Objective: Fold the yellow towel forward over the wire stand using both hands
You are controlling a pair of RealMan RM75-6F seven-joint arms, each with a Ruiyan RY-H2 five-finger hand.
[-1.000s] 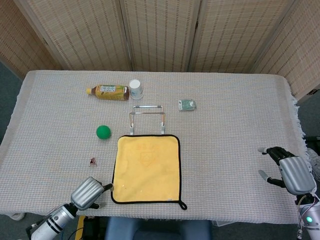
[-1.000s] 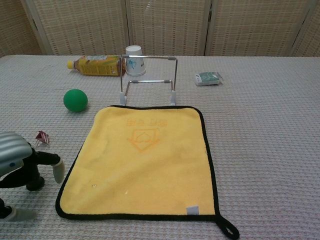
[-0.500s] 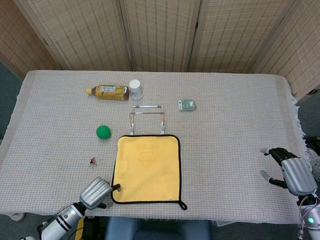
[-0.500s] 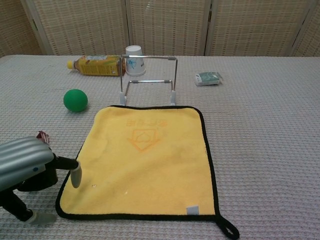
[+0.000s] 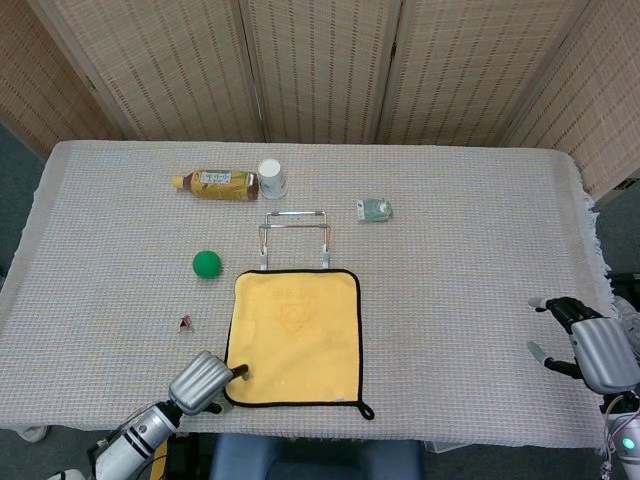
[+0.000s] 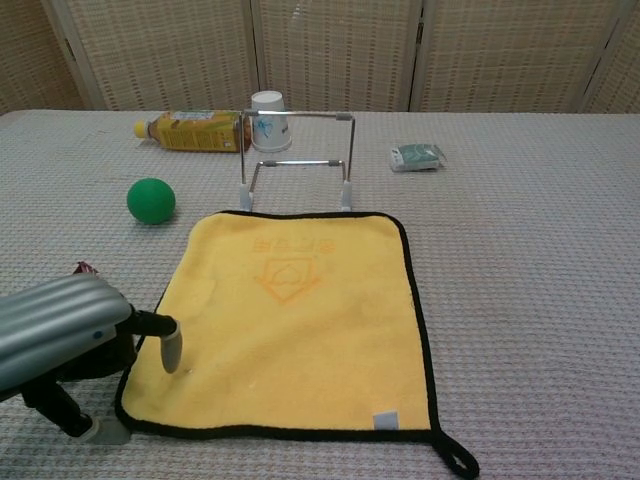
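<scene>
The yellow towel (image 5: 294, 334) (image 6: 290, 325) with black trim lies flat on the table, its far edge against the foot of the wire stand (image 5: 293, 237) (image 6: 297, 160). My left hand (image 5: 207, 381) (image 6: 70, 335) sits at the towel's near left corner, fingers apart, one fingertip over the towel's left edge; nothing is gripped. My right hand (image 5: 590, 348) hovers at the table's right edge, far from the towel, fingers spread and empty. It does not show in the chest view.
A green ball (image 5: 207, 264) (image 6: 150, 199) and a small red clip (image 5: 185, 322) lie left of the towel. A tea bottle (image 5: 215, 184) on its side and an upturned paper cup (image 5: 271, 178) sit behind the stand, a small green packet (image 5: 374, 209) to its right.
My left hand has moved right along the near edge until its fingers reach over the towel's left corner. My right hand has drifted slightly right and toward the table edge.
</scene>
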